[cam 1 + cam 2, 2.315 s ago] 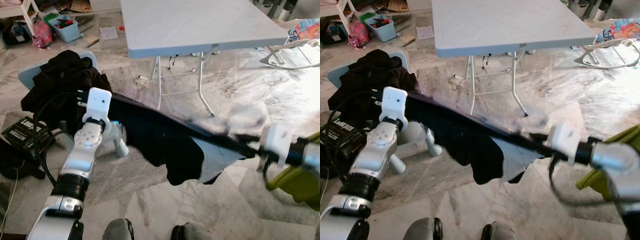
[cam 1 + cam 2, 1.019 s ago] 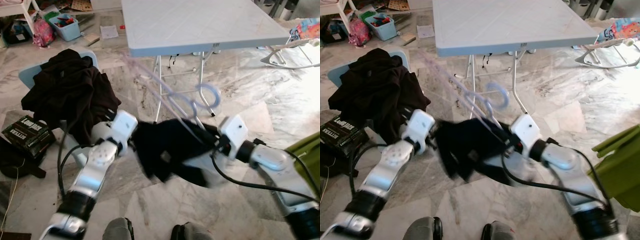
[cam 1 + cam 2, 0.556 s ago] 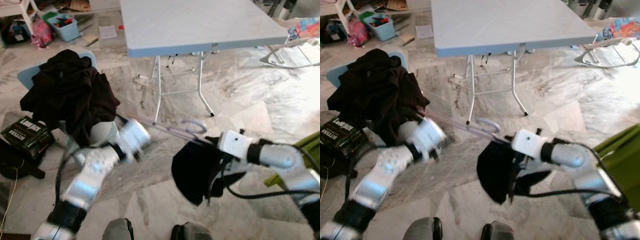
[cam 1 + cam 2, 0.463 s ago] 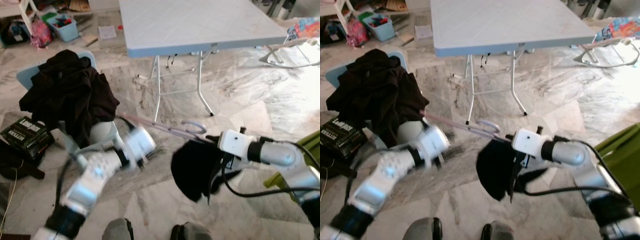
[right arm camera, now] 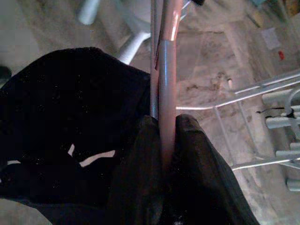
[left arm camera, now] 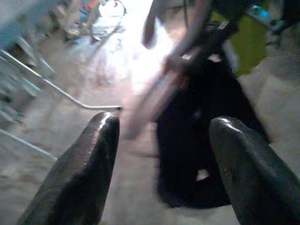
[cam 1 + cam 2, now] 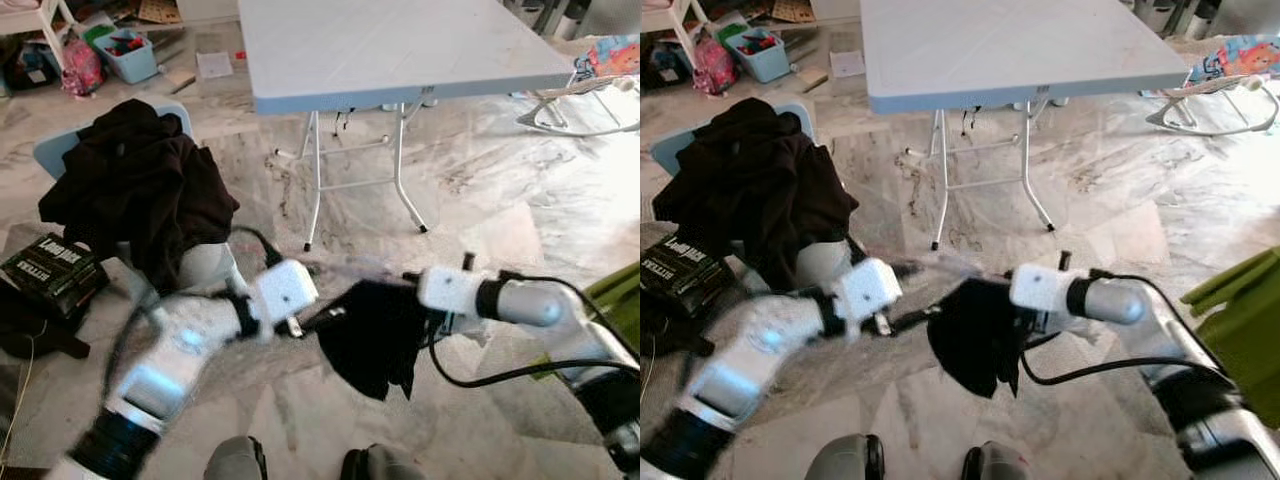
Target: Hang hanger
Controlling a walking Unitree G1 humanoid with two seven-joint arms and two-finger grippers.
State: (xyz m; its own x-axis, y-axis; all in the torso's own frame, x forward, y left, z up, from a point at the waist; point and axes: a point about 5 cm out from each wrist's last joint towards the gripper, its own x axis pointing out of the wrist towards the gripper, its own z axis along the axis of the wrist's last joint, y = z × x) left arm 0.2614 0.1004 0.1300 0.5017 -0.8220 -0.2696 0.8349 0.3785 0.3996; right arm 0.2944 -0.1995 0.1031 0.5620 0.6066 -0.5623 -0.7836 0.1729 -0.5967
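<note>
Hanger pinched, garment dangling
Right gripper (image 5: 164,140) clamps the pink hanger (image 5: 167,70), black garment (image 7: 372,335) draped below; left gripper (image 6: 159,140), fingers spread wide and empty, faces it from beside.

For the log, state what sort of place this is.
Likely a lived-in home room: marble-tiled floor, a folding table, dark clothes heaped on a chair, a toy bin.

Folding table (image 7: 400,50) on marble floor (image 7: 480,190). Left of table: chair (image 7: 60,150) heaped with dark clothes (image 7: 135,195); black box (image 7: 50,265) beside chair. Blue bin (image 7: 130,55) beyond table's left corner.
</note>
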